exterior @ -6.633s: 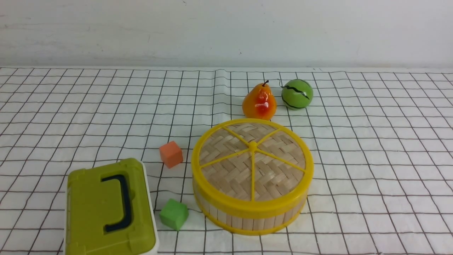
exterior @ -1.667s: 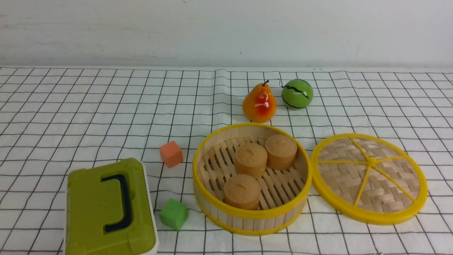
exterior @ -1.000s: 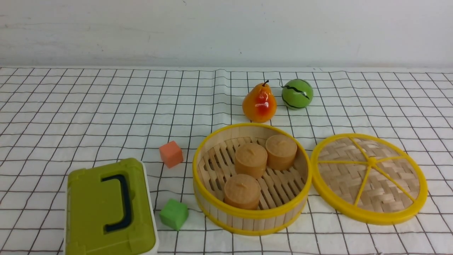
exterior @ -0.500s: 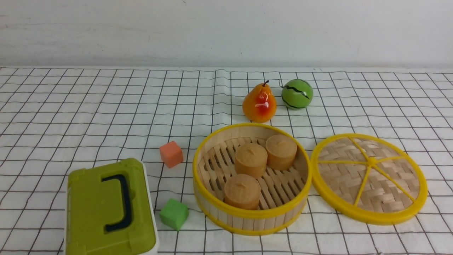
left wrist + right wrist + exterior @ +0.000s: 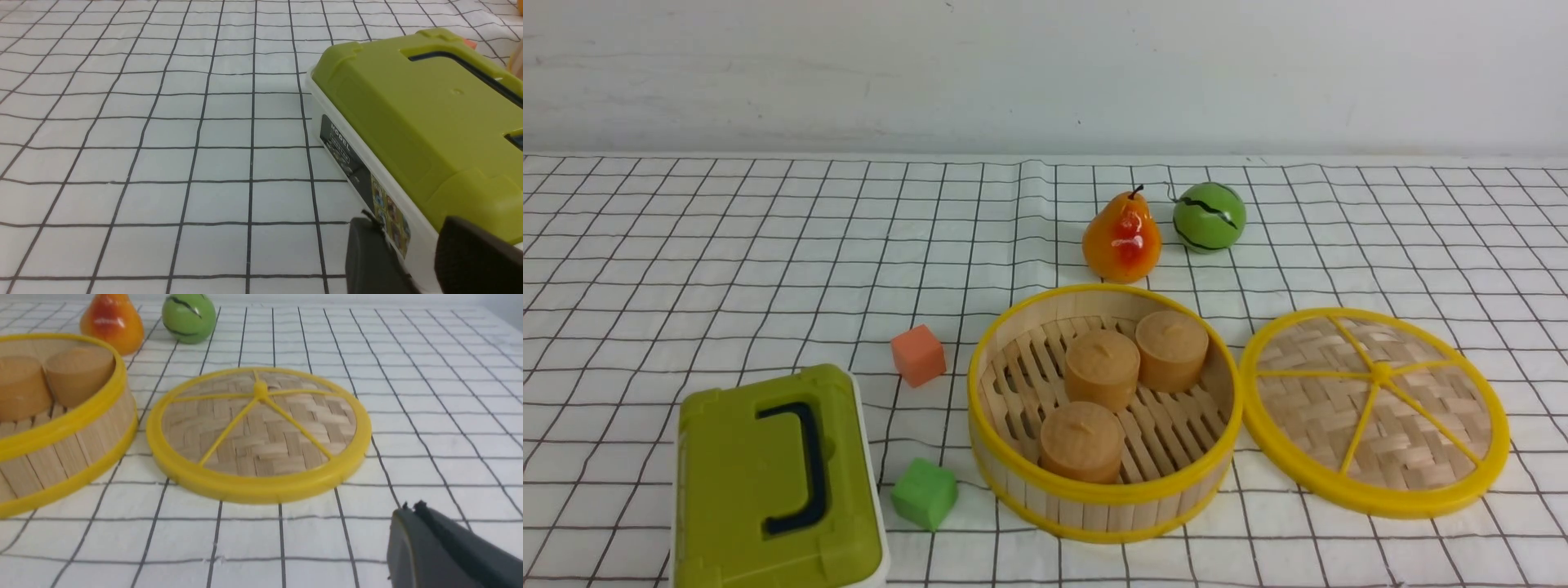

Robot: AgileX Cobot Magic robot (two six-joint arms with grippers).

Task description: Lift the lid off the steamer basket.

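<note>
Lid off and down on the bench [image 5: 1339, 245]; the lifting looked done to me.
The lid [image 5: 1388, 425] lay flat, knob up, just beside the steamer basket [image 5: 1107, 490] on its right, and the three small round buns [image 5: 1082, 441] showed inside. My right pincer [image 5: 412, 506] was together, holding nothing, well apart from the lid; my left pincer [image 5: 402, 222] stood apart with nothing in it, near the green box [image 5: 408, 102]. Doing this step well, I judged, meant leaving the lid alone and drawing any arm back high and slowly, because a low sweep could have clipped the yellow rim or nudged the basket. I saw no need for another grip.
</note>
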